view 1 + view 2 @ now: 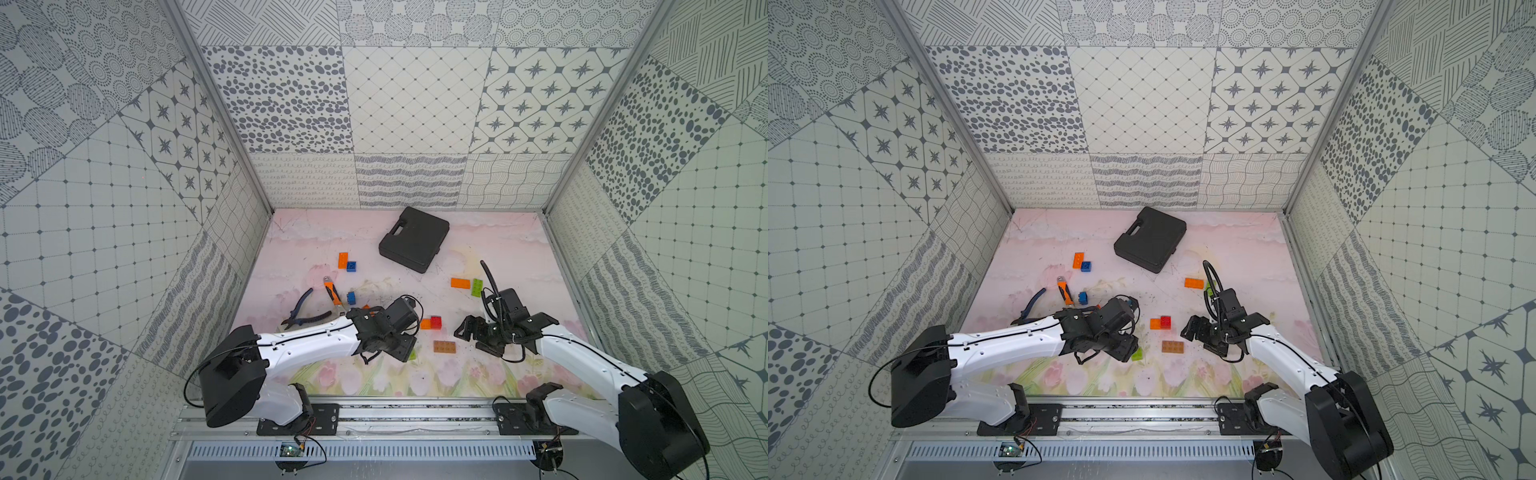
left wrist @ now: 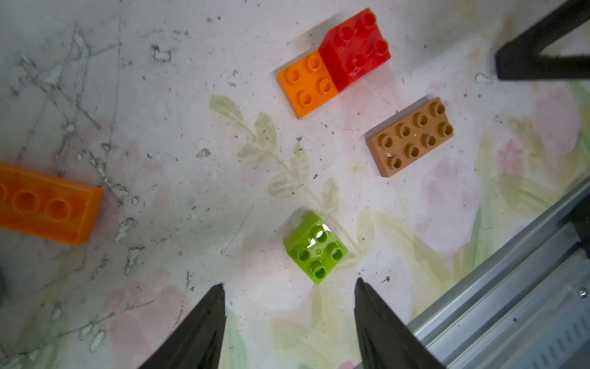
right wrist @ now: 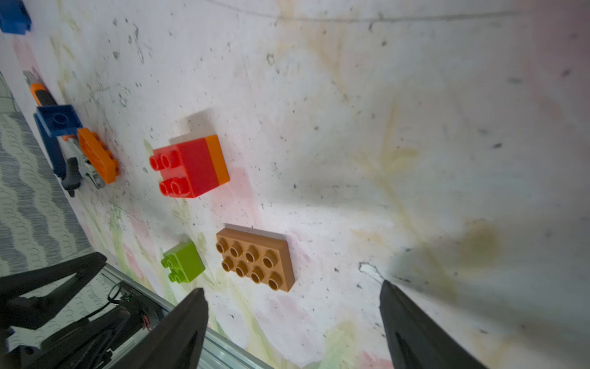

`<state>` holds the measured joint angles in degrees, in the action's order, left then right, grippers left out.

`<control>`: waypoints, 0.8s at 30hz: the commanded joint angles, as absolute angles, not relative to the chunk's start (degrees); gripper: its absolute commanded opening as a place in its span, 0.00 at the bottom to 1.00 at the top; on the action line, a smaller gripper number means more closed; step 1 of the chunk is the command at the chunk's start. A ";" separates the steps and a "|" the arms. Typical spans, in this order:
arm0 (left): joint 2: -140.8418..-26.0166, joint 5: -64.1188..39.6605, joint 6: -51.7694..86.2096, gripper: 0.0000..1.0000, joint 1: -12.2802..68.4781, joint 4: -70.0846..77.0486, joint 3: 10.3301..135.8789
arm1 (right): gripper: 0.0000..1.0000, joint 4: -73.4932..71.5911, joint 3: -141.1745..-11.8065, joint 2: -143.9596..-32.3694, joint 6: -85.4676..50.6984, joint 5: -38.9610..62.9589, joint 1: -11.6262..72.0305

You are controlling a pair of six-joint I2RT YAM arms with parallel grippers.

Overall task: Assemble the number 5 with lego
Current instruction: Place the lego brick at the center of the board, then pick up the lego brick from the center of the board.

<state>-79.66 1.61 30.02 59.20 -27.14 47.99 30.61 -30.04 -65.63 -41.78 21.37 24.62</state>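
— Pink floral worktop (image 1: 498,249), grey patterned walls on three sides. Where is the lego?

— Scattered. The green square brick (image 2: 316,247) lies studs up near 6 o'clock of the worktop, just ahead of the tips of my left jaws, not touching them. At its 3 o'clock, a little apart, is the brown brick (image 1: 444,346). At the brown one's 11 o'clock the red brick (image 1: 436,321) is stacked on one end of an orange base brick (image 1: 425,324).

— And further out?

— A long orange brick (image 2: 48,204) lies by the head of the orange-handled tool (image 1: 331,291), with a blue brick (image 1: 351,297) beside that handle. Near 10 o'clock a far orange brick (image 1: 343,260) touches a second blue brick (image 1: 351,266). At 2 o'clock an orange flat brick (image 1: 460,283) and a long green brick (image 1: 477,287) lie side by side. The black case (image 1: 414,239) is at 12 o'clock.

— Your jaws?

— My left jaws stand parted with nothing between them. My right jaws are spread wide and empty, at about 3 o'clock of the brown brick.
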 commanded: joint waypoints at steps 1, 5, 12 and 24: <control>-78.92 -0.46 55.36 0.71 58.40 -19.72 45.39 | 0.81 30.43 -33.32 -68.20 -41.01 17.80 28.29; -81.85 -2.43 57.37 0.71 58.36 -21.56 47.27 | 0.73 27.78 -34.10 -71.03 -42.11 18.12 31.24; -90.29 -4.29 58.24 0.67 59.32 -27.00 53.45 | 0.70 26.07 -34.63 -74.36 -42.46 18.17 32.17; -95.07 2.07 63.30 0.65 61.30 -41.50 60.60 | 0.69 24.84 -34.45 -75.69 -42.72 19.75 32.26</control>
<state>-94.19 -1.48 58.11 60.73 -32.16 58.85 26.72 -33.65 -75.02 -42.06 19.44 31.88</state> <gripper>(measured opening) 0.648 0.692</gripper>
